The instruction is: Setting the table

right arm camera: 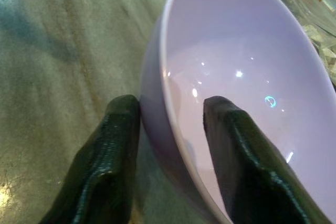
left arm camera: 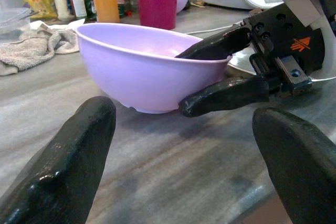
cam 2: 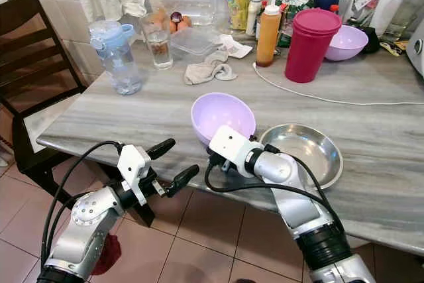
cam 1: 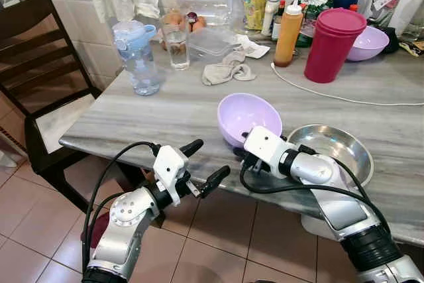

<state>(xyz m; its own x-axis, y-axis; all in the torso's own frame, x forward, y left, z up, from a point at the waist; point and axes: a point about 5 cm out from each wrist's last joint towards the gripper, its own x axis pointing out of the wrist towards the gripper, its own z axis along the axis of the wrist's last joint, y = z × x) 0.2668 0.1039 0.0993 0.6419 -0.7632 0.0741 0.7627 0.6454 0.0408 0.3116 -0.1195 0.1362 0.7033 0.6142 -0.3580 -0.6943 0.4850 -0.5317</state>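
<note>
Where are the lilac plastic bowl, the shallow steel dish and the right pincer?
Lilac plastic bowl (cam 1: 246,112), left eye view, inner wall.
Shallow steel dish (cam 1: 334,146), left eye view, inner base.
Right pincer (right arm camera: 170,145), right wrist view, astride the bowl's rim.

Grey marble table (cam 1: 172,114), lilac bowl (cam 1: 246,114), steel dish (cam 1: 338,145), rag (cam 1: 225,71)

The right gripper's (cam 1: 240,155) fingertips sit behind its own white housing — beyond them, the lilac bowl's (cam 1: 242,116) near rim is hidden too.

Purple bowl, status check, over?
Right gripper shut on purple bowl rim, bowl tilted on table. Left gripper open, off table edge. Steel dish beside bowl.
</note>
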